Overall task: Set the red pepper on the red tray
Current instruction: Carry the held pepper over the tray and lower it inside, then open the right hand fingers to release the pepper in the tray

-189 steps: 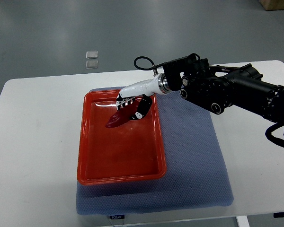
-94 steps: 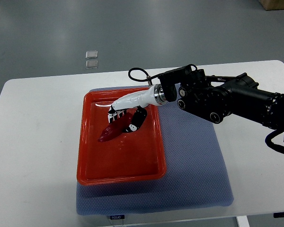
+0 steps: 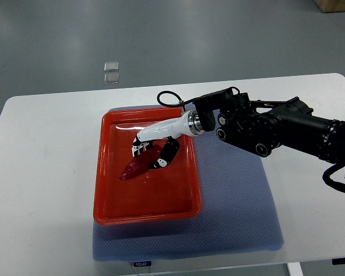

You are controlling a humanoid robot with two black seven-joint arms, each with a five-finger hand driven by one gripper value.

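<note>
A dark red pepper (image 3: 134, 168) lies low over the floor of the red tray (image 3: 112, 210), near its middle left. My right hand (image 3: 151, 150), white with black fingertips, reaches in from the right on a black arm and is curled around the pepper's right end. Whether the pepper rests on the tray floor or hangs just above it, I cannot tell. The left arm does not show.
The tray sits on a blue-grey mat (image 3: 236, 201) laid on a white table (image 3: 40, 172). The bulky black forearm (image 3: 276, 126) stretches over the mat's right part. Two small clear squares (image 3: 111, 71) lie on the floor beyond the table.
The right hand has carried the pepper down and to the left, from the tray's far side toward its middle, and lowered it close to the tray floor.
</note>
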